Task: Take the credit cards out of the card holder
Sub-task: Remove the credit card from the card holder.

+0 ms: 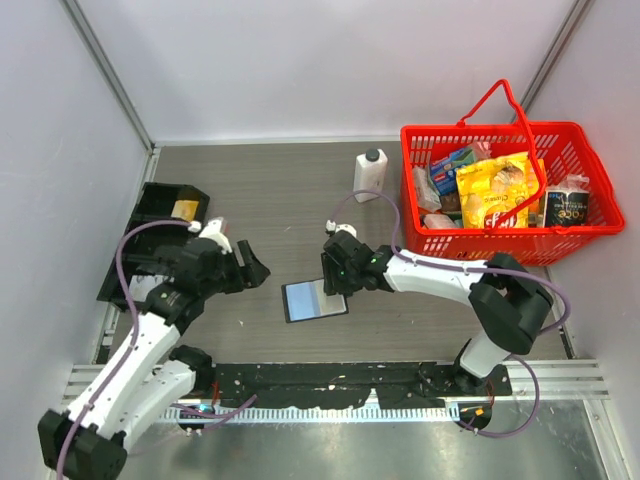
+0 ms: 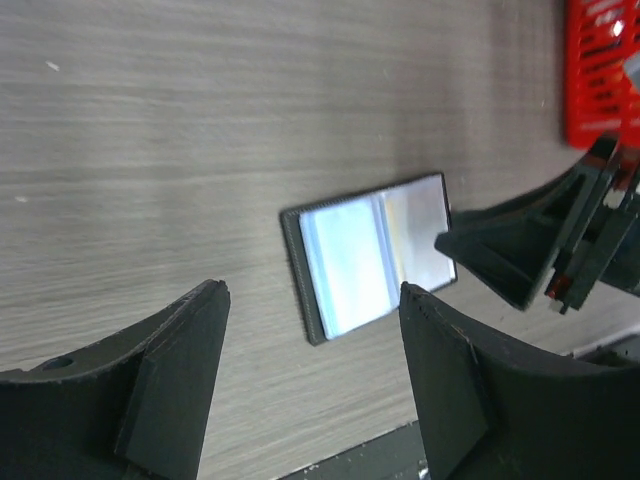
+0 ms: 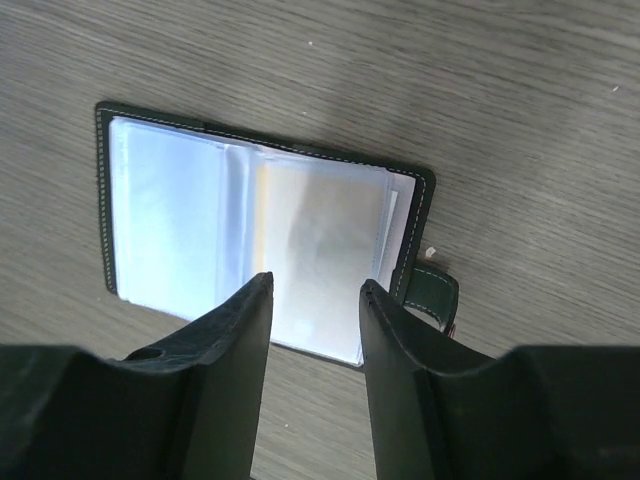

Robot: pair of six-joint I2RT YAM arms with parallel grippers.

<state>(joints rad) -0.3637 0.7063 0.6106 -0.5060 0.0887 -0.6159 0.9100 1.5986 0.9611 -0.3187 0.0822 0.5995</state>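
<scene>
Now, card holder [image 3: 255,220] spread open, glossy sleeves [image 3: 165,210], small snap tab [image 3: 432,290]

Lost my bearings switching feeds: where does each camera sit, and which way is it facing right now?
Top external: above and behind the robot, looking down on the table; left arm and right arm show.
Left wrist: on the left gripper, looking across at the open card holder; own fingers show, right gripper beyond.
Right wrist: steeply down onto the card holder; own fingers show.
Shared: all three see the card holder.

Stitched black leather-like card holder [image 3: 420,215], glossy clear plastic sleeves, on matt woodgrain table [image 3: 520,90].
</scene>
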